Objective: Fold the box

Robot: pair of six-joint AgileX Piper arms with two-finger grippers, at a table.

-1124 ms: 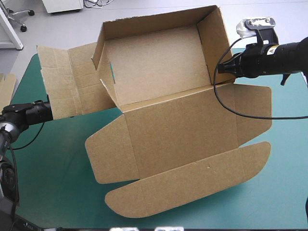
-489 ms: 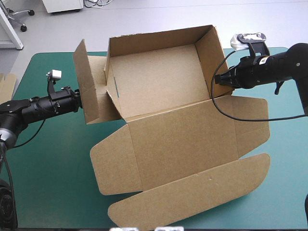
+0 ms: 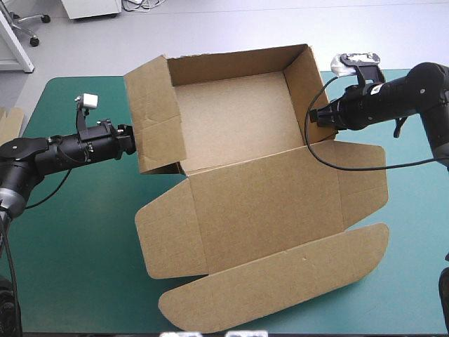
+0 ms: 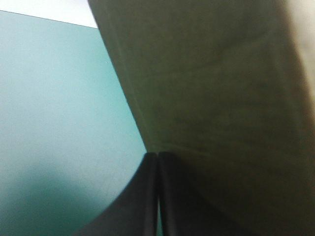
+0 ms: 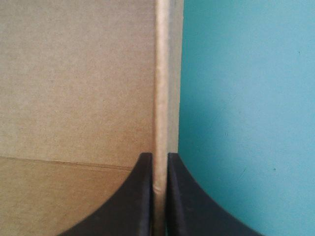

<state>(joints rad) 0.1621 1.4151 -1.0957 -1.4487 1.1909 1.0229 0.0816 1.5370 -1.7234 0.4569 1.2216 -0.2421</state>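
The box is set on the table toward the far edge. Its right wall is pinched by the right gripper; the left gripper, pressed together, is held against the left wall. Should that push be lost, the wall could be dropped outward; overdone, the box could be skewed.

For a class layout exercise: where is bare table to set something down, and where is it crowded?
Free: teal-green cover near-left, between the left arm and the box; also the near-right corner. Crowded: the middle, under the box.
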